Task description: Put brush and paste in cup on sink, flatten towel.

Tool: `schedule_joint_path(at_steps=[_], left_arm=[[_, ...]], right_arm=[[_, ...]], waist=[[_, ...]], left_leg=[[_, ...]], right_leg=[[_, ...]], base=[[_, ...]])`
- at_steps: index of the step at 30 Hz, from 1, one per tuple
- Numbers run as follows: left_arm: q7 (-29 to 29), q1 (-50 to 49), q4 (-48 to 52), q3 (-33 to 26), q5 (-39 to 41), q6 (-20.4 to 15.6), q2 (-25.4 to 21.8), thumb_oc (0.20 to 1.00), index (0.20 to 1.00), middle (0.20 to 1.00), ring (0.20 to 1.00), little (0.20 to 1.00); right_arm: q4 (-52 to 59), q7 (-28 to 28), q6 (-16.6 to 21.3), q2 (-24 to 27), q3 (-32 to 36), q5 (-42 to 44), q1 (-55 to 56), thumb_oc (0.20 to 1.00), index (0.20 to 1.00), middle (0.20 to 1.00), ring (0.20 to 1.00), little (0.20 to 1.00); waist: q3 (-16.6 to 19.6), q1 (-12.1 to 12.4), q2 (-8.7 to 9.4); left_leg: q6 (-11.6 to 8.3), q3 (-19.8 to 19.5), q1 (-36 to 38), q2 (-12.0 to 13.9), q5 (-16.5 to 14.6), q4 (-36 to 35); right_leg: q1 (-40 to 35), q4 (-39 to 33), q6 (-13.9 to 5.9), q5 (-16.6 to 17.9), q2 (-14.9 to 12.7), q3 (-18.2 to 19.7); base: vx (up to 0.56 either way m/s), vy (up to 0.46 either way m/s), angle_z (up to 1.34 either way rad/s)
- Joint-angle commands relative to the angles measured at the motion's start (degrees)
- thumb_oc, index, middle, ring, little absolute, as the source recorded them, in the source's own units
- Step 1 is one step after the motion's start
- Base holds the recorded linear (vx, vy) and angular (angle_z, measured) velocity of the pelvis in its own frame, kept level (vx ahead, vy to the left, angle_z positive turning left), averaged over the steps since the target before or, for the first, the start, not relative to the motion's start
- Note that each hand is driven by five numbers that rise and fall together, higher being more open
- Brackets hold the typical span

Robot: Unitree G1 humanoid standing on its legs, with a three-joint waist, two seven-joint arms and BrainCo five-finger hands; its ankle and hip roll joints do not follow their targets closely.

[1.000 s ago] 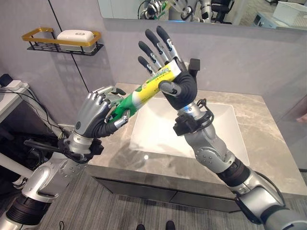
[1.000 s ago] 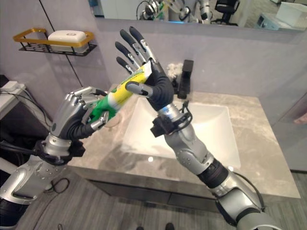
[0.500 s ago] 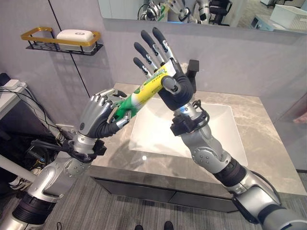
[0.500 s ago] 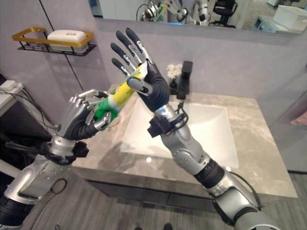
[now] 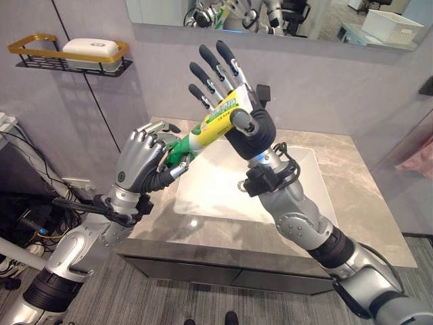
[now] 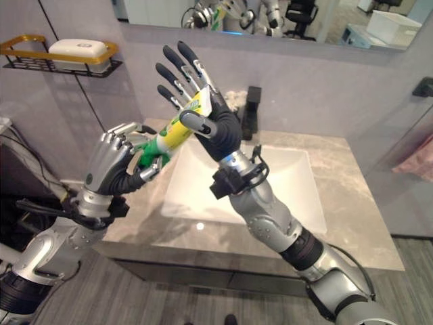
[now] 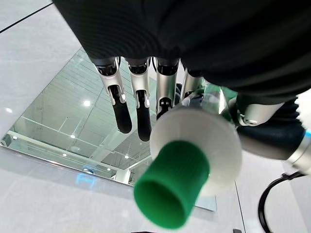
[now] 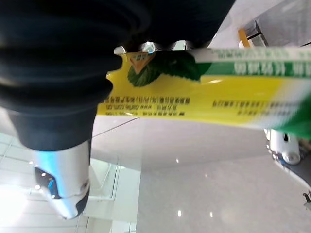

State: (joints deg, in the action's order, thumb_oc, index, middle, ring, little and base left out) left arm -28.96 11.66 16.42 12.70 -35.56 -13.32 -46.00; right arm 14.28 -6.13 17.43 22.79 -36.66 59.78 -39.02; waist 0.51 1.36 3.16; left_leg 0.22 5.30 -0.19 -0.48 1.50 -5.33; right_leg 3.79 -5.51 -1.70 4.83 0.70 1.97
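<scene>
A yellow and green toothpaste tube (image 5: 211,126) is held in the air above the sink (image 5: 223,193), slanting up to the right. My left hand (image 5: 139,162) is curled round its green cap end (image 7: 170,194). My right hand (image 5: 249,128) is open around the flat upper end (image 8: 204,97), not yet gripping it: the thumb lies across the tube while the fingers (image 5: 215,74) stand straight up. A pink cloth (image 6: 416,159) hangs at the far right edge.
A white square basin is set in the grey marble counter (image 5: 365,210), with a black tap (image 5: 262,95) at the back wall. A gold-rimmed wall shelf (image 5: 67,57) with a white soap dish hangs up on the left. A mirror runs above.
The camera has shifted a little. Both hands are still in much the same pose, the left holding the tube; the right is still open around its upper end.
</scene>
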Motion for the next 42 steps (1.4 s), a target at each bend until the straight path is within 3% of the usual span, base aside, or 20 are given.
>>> schedule_joint_path(at_steps=[1,16,17,18,19,20,33,34,35,36,42], left_arm=[[-4.34,7.14,-2.03,0.66,-1.15,3.81,-2.44,0.2,0.2,0.2,0.2,0.2],[-6.7,8.38,-3.79,2.6,-3.66,6.05,-0.58,0.2,0.2,0.2,0.2,0.2],[-7.07,8.83,-4.34,3.04,-4.01,6.3,-0.42,0.2,0.2,0.2,0.2,0.2],[-7.19,9.04,-4.49,3.25,-3.99,6.28,-0.42,0.2,0.2,0.2,0.2,0.2],[-7.21,9.11,-4.51,3.25,-4.0,6.28,-0.42,0.2,0.2,0.2,0.2,0.2],[-7.21,9.12,-4.61,3.5,-4.05,6.23,-0.49,0.2,0.2,0.2,0.2,0.2],[-8.88,8.09,-3.04,1.61,-4.06,6.93,0.48,0.2,0.2,0.2,0.2,0.2],[-8.86,8.06,-3.01,1.59,-4.06,6.93,0.49,0.297,0.297,0.297,0.297,0.297],[-8.77,7.39,-2.56,1.33,-3.59,6.73,1.15,0.526,0.526,0.526,0.526,0.526],[-8.6,6.11,-1.78,0.83,-2.84,6.21,1.91,1.0,1.0,1.0,1.0,1.0],[-7.29,2.25,0.77,1.48,5.93,3.19,8.17,1.0,1.0,1.0,1.0,1.0]], right_arm=[[3.44,-1.16,0.21,-1.78,-1.17,-4.36,-2.23,1.0,1.0,1.0,1.0,1.0],[2.06,-5.76,-0.65,-4.63,-1.5,-7.68,-1.5,1.0,1.0,1.0,1.0,1.0],[2.27,-5.5,-0.56,-4.87,-1.98,-7.11,-1.9,0.611,0.611,0.611,0.611,0.611],[2.32,-5.21,-0.54,-4.79,-2.14,-6.63,-2.16,0.448,0.448,0.448,0.448,0.448],[2.31,-5.17,-0.52,-4.76,-2.12,-6.6,-2.21,0.235,0.235,0.235,0.235,0.235],[2.32,-4.61,-0.42,-4.75,-2.71,-5.41,-2.58,0.2,0.2,0.2,0.2,0.2],[5.89,-4.47,1.98,-3.12,-0.38,-6.25,-2.4,0.2,0.2,0.2,0.2,0.2],[5.93,-4.5,1.96,-3.11,-0.38,-6.27,-2.38,0.2,0.2,0.2,0.2,0.2],[6.42,-4.67,2.51,-2.97,0.6,-7.2,-2.11,0.2,0.2,0.2,0.2,0.2],[6.61,-5.41,2.95,-3.44,1.8,-8.36,-1.27,0.2,0.2,0.2,0.2,0.2],[3.94,-10.02,5.21,-8.24,5.4,-12.75,0.14,0.2,0.2,0.2,0.2,0.2]], waist=[[2.88,0.01,1.89],[2.93,-0.34,1.73],[3.05,-0.35,1.69],[3.03,-0.34,1.72],[2.91,-0.33,1.79],[2.94,-0.33,1.8],[3.05,-0.51,1.88],[3.06,-0.51,1.87],[3.04,-0.56,1.84],[3.08,-0.59,1.75],[2.9,-0.35,1.54]], left_leg=[[-4.26,-2.56,-0.21,4.01,-0.93,0.33],[-4.1,-2.26,-0.15,3.96,-0.53,0.33],[-4.1,-2.19,0.09,4.05,-1.1,0.33],[-4.1,-2.17,0.09,4.06,-1.11,0.33],[-4.11,-2.16,-0.17,4.02,-0.53,0.33],[-4.1,-2.12,-0.14,3.99,-0.55,0.33],[-4.03,-2.16,-0.09,4.11,-0.66,0.33],[-4.03,-2.16,-0.09,4.11,-0.66,0.33],[-3.98,-2.2,-0.07,4.09,-0.71,0.33],[-3.92,-2.19,-0.04,4.06,-0.75,0.33],[-3.67,-2.35,-0.08,4.0,-0.77,0.33]], right_leg=[[0.01,0.57,-7.07,0.27,-8.49,0.54],[0.31,0.72,-6.99,0.59,-8.5,0.77],[0.01,0.64,-7.07,0.13,-8.49,0.74],[0.02,0.63,-7.06,0.14,-8.5,0.75],[0.31,0.67,-7.01,0.63,-8.52,0.82],[0.3,0.67,-6.97,0.61,-8.49,0.84],[0.22,0.72,-6.95,0.44,-8.39,0.71],[0.22,0.72,-6.95,0.44,-8.39,0.71],[0.25,0.74,-6.96,0.43,-8.38,0.72],[0.22,0.76,-6.99,0.42,-8.37,0.78],[0.07,0.75,-6.94,0.34,-8.53,0.52]], base=[[0.0,0.0,0.0],[0.0,0.001,0.0],[0.0,0.0,0.0],[0.0,0.0,0.0],[-0.04,-0.005,-0.01],[-0.04,-0.004,-0.01],[0.0,0.0,0.0],[0.0,0.0,0.0],[0.0,0.0,0.0],[0.0,0.0,0.0],[0.01,0.0,0.0]])
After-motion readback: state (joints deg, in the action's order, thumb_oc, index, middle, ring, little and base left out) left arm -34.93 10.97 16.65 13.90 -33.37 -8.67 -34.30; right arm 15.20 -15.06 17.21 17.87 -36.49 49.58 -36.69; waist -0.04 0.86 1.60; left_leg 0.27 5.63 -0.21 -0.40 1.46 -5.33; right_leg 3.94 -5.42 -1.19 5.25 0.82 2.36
